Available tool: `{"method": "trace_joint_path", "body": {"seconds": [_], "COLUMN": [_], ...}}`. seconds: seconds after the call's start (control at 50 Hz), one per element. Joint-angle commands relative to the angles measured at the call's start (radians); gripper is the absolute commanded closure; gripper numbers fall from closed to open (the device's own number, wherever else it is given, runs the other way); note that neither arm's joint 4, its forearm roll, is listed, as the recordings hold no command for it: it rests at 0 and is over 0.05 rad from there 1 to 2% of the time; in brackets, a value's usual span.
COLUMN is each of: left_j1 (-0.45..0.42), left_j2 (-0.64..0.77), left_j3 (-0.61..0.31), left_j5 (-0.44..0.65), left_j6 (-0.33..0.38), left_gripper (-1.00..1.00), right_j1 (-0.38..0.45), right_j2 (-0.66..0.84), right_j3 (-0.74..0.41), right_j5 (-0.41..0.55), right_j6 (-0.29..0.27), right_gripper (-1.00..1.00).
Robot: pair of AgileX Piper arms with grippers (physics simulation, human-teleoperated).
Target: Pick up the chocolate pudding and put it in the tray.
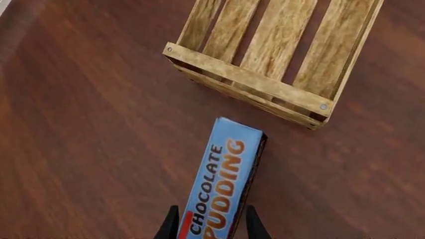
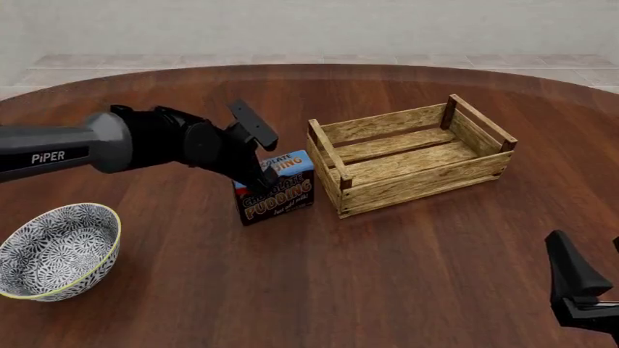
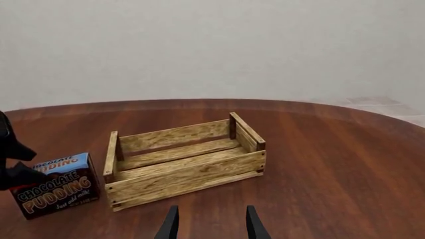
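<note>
One risk: left end effector [image 2: 259,161] straddles the chocolate pudding [image 2: 275,188], whether clamped I can't tell; a loose hold could drop it short of the tray [image 2: 414,156]. Right end effector [image 3: 211,221] sits open.

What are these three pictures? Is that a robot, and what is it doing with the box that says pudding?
Yes, it is a pretend robot inside a computer world, with two arms at a round wooden table. The front picture looks from above, behind the arms. The other two come from little cameras on each arm's wrist.

The left tool has its two black fingers on either side of the chocolate pudding, which looks to be standing on the table beside the tray, a wooden crate with nothing in it yet. I cannot tell how tightly it is gripped.

The right tool waits open, holding nothing. A patterned bowl sits off to the left.
</note>
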Motion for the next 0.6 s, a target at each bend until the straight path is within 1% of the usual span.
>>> {"method": "trace_joint_path", "body": {"seconds": [0.02,0.36,0.6], "left_j1": [0.008,0.02,0.019], "left_j2": [0.014,0.026,0.04], "left_j3": [-0.005,-0.012,-0.015], "left_j5": [0.01,0.012,0.012], "left_j6": [0.007,0.019,0.015], "left_gripper": [-1.0,-1.0,-1.0], "right_j1": [0.0,-0.001,-0.002], "right_j2": [-0.003,-0.008,-0.007], "right_j3": [0.001,0.001,0.0], "right_j5": [0.002,0.005,0.003], "right_j6": [0.002,0.004,0.006], "right_gripper": [-1.0,-1.0,-1.0]}}
